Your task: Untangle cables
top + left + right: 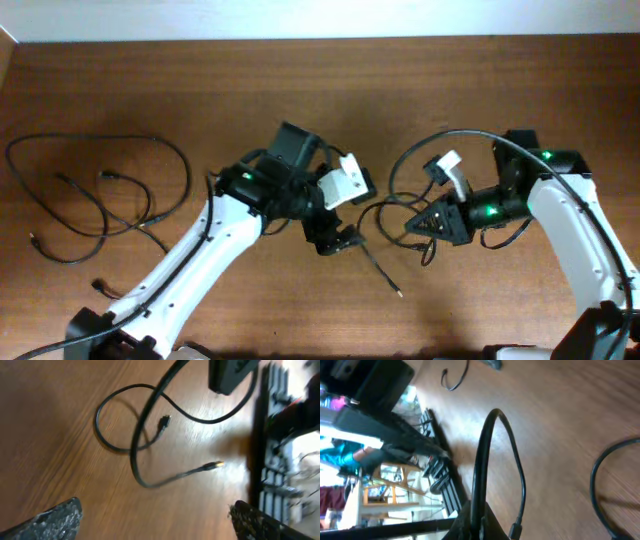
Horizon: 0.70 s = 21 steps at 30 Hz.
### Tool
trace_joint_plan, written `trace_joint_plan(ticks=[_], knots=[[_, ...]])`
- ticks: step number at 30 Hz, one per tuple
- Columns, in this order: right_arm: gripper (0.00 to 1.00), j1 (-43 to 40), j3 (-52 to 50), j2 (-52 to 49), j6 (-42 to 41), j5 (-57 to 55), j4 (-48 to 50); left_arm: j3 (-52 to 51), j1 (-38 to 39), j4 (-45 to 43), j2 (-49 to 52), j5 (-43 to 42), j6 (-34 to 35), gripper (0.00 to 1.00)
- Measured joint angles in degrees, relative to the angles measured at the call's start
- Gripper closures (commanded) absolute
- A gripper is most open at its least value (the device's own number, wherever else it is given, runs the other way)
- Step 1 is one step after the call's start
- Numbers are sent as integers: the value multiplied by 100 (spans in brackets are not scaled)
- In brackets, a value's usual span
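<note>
A thin black cable [134, 455] hangs looped over the wood table from my right gripper, its gold plug end [217, 464] pointing right and a small dark plug [164, 422] inside the loop. The left gripper is open wide, one finger [52, 520] at each lower corner of the view, with nothing between them. My right gripper [479, 521] is shut on a black cable [482, 455] that arcs up and back down to a plug [516, 530]. From overhead, the left gripper [338, 240] and right gripper [418, 228] face each other, a cable tail [381, 272] trailing forward between them.
More loose black cables [185, 175] sprawl over the table's left part. The table's far edge [320, 38] meets a white wall. A black stand and window clutter [395, 460] show beyond the table in the right wrist view.
</note>
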<state>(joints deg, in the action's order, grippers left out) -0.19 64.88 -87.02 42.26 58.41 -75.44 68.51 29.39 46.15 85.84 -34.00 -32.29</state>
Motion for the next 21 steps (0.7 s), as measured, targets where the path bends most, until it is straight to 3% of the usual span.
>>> trace_joint_plan(ticks=[5, 6, 8, 11, 12, 14, 16, 18, 21], knots=[[96, 527, 9, 9, 1816, 422, -798, 0, 293, -17, 0, 413, -136, 9], [96, 529, 9, 9, 1965, 498, -848, 0, 293, -39, 0, 411, -136, 32], [96, 605, 11, 9, 2400, 643, -990, 0, 293, -157, 0, 302, -166, 100], [82, 625, 11, 9, 2533, 708, -986, 0, 302, -166, 0, -122, -221, 100], [61, 629, 11, 9, 2546, 715, -994, 0, 302, -155, 0, -426, -221, 100], [49, 629, 11, 9, 2573, 706, -990, 0, 302, -153, 0, -728, -177, 100], [27, 634, 11, 9, 2446, 645, -1001, -2, 295, -90, -48, -870, 74, 100], [25, 625, 11, 9, 2293, 496, -977, -2, 212, -50, -398, -553, 389, 100], [24, 22, 11, 11, 2068, 354, -984, -4, -227, -9, -1753, 1423, 1434, 100]])
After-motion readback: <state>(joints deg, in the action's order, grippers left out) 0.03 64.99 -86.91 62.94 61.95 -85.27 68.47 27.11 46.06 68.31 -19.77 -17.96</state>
